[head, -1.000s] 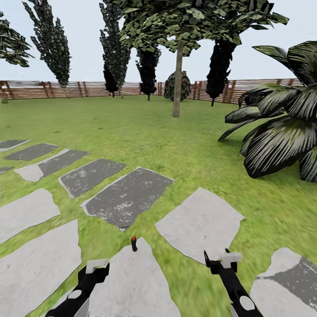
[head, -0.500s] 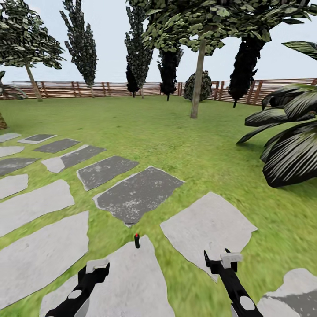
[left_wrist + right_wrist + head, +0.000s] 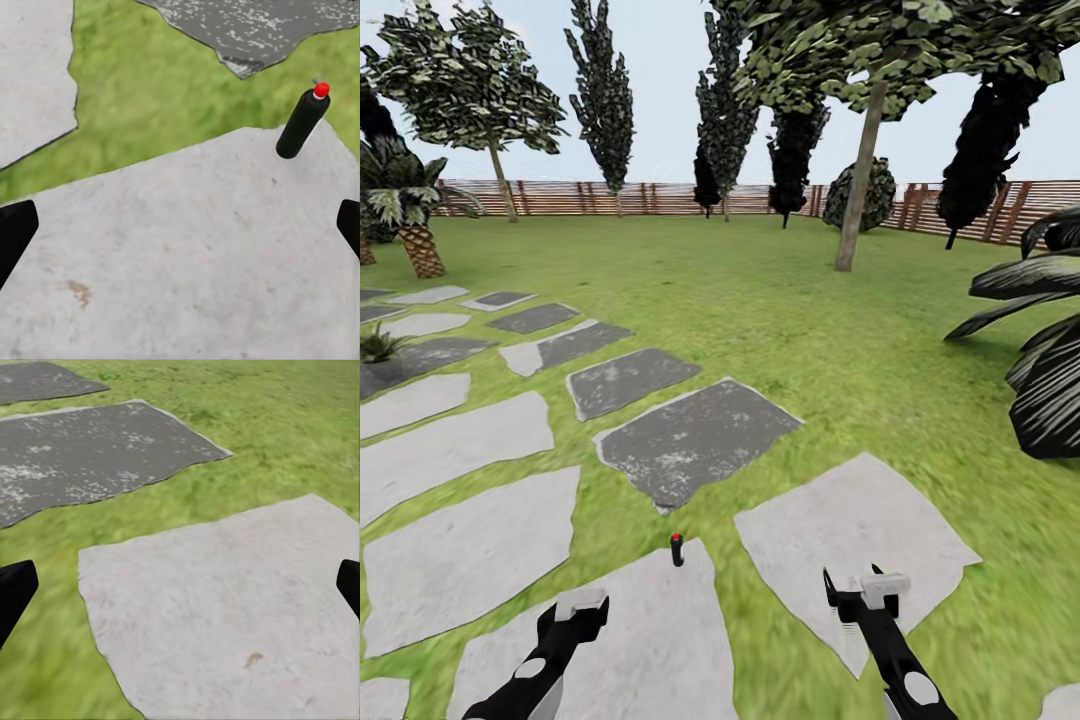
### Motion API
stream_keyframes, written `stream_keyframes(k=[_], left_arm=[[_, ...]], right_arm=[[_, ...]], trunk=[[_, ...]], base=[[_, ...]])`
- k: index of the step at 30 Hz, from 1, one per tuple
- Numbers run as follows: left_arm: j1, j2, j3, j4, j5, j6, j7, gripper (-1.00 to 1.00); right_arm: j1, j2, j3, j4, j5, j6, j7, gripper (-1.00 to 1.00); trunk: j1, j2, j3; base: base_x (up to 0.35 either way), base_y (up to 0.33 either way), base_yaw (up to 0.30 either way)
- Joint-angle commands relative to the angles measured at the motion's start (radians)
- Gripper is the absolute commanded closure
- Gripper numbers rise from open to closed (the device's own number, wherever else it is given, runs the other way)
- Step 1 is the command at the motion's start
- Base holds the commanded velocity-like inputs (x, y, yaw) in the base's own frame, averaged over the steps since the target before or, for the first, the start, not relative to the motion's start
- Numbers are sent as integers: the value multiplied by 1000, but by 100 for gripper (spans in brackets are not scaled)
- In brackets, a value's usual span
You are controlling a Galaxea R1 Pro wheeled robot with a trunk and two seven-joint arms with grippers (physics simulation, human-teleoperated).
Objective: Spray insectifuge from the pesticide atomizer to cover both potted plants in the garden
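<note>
The left black two-fingered claw [image 3: 582,606] is held released over a pale grey stepping stone [image 3: 630,650], its dark fingertips [image 3: 16,229] seen spread wide apart at the edges of the left wrist view with nothing between them. The right black claw [image 3: 860,590] is likewise released and empty, its fingertips [image 3: 15,585] set far apart above another pale grey stone slab [image 3: 855,545].

No spray bottle with a white nozzle head can be made out in any of the views. A small black cylinder with a red cap [image 3: 677,549] is seen standing upright at the far edge of the stone under the left claw, at about one o'clock from that claw and apart from it; in the left wrist view it [image 3: 302,122] is shown resting on the stone's edge beside the grass.

At nine o'clock in the head view, a small low green leafy plant [image 3: 378,345] is seen among the darker grey stepping stones [image 3: 695,440]; whether it is one of the potted plants cannot be told. The green lawn [image 3: 810,320] is spread around the stones. At three o'clock a large dark striped-leaved shrub [image 3: 1040,350] is cut by the frame. At twelve o'clock the brown slatted wooden fence [image 3: 660,198] is lined with trees [image 3: 860,150], and a short palm [image 3: 415,225] is placed at ten o'clock.
</note>
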Motion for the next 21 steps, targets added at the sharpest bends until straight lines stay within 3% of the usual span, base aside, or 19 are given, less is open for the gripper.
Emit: stream_keyframes(k=[1,21], left_arm=[[-1,0,-1,1,7,-3,-1,-100],[-1,0,-2,2,7,-5,-1,-100]], right_arm=[[0,0,0,1,5,-3,0,-100],[0,0,1,0,6,-3,-1,-100]], trunk=[[0,0,-1],[0,0,-1]], base=[[188,-239,146],[211,-221,15]])
